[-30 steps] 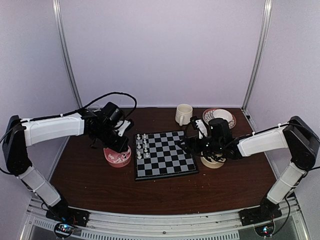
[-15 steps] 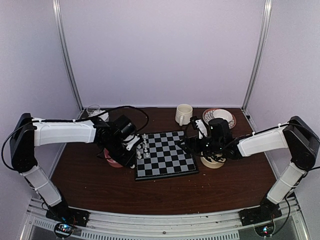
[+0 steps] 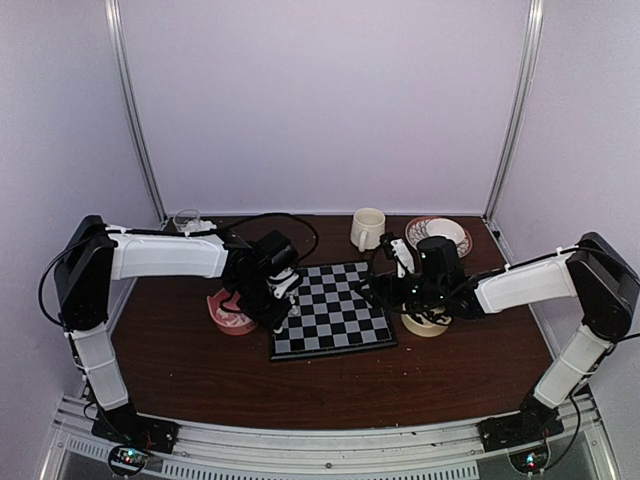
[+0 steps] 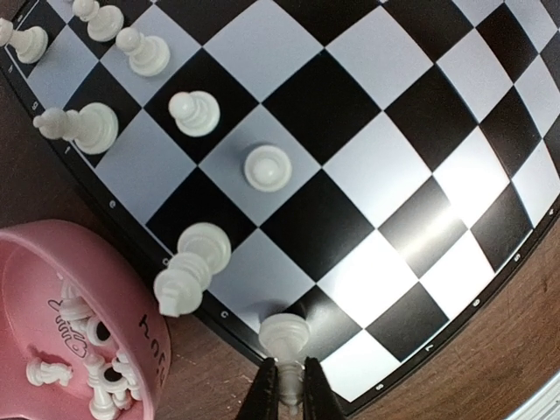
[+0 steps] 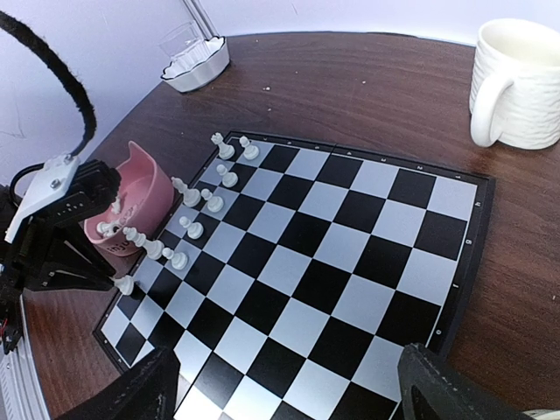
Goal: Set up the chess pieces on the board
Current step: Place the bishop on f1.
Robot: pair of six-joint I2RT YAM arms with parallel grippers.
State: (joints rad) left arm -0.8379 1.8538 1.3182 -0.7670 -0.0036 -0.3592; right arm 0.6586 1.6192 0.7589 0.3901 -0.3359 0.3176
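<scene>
Pinching a tiny white plastic chess piece [image 4: 284, 335], the left gripper [image 4: 285, 394] holds it at the edge of the flat black-and-grey checked board [image 4: 376, 175] (beside a pink bowl [image 4: 144, 350]); the right gripper [image 5: 293, 372] has its fingers spread wide.

A pink bowl [image 3: 222, 316] sits toward the left of the dark wooden table [image 3: 330, 385]. A white mug [image 3: 367, 228] stands at the back, just beside a patterned plate [image 3: 415, 228]. In the back left corner are a fluted white dish [image 5: 197, 63] and a clear glass [image 5: 181, 37], close together.
</scene>
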